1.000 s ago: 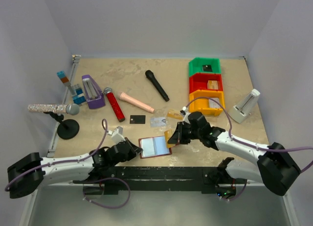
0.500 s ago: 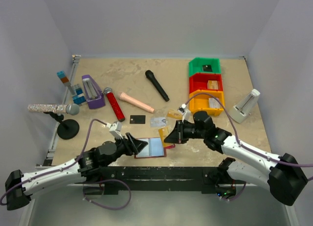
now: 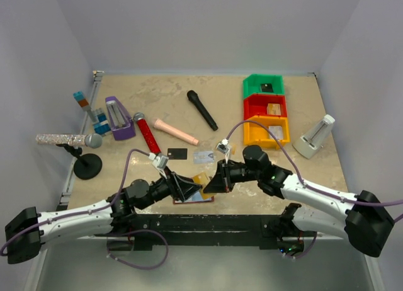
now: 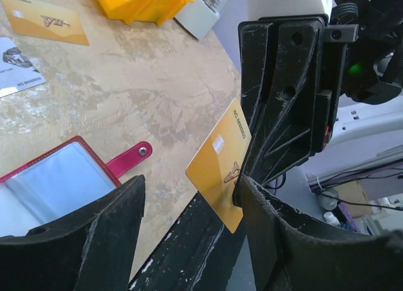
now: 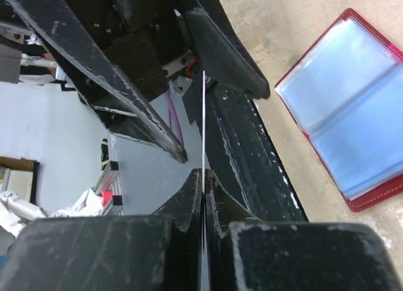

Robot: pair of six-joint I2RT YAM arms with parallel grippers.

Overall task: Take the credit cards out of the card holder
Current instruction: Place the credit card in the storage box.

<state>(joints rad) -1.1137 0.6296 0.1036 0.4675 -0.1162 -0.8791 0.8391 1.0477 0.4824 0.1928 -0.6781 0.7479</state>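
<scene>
Both arms have closed in on each other since a second ago: the left gripper (image 3: 187, 189), shut beside the wallet (image 4: 56, 184) back then, has swung right and sprung wide open, and the right gripper (image 3: 212, 183) has drawn left off the wallet's right edge. Now the two meet nose to nose well above the wallet. The right gripper's jaws are pressed fully together on a gold card (image 4: 220, 162), pinching it by one edge so it stands tilted, clear of the tabletop. The left gripper's spread fingers (image 4: 94, 228) sit on either side of that card with hold of nothing; whether one brushes it I cannot tell. Below them the dark red wallet lies flat and open, pale blue sleeves up, its little red tab pointing right. Farther back on the table lie a black card (image 3: 177, 154), a silver-grey card (image 3: 204, 156) and a second gold card (image 4: 44, 20), all clear of the wallet.
</scene>
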